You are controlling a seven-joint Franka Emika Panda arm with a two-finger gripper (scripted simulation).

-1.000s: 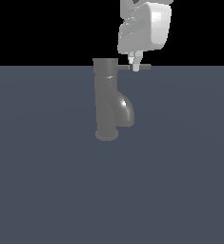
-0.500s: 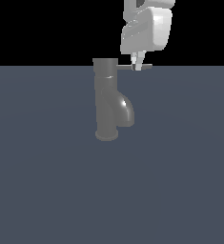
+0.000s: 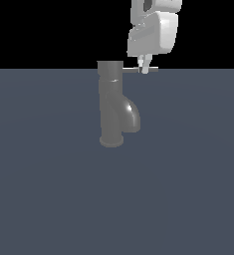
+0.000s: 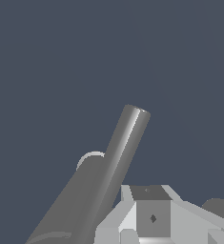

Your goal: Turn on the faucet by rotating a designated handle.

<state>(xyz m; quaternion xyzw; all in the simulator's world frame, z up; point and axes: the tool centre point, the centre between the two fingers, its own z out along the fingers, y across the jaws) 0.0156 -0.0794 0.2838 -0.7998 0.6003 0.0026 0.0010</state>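
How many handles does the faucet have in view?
1: a thin handle sticking out from the top of the faucet toward the exterior view's right, at the gripper. A far-side handle could be hidden.

The exterior view looks level at the faucet (image 3: 111,104) from the side and some way off, taking in the whole column. The wrist view sits close above the faucet (image 4: 70,209), facing down along the handle (image 4: 125,143). Both views share the faucet and its handle (image 3: 138,70).
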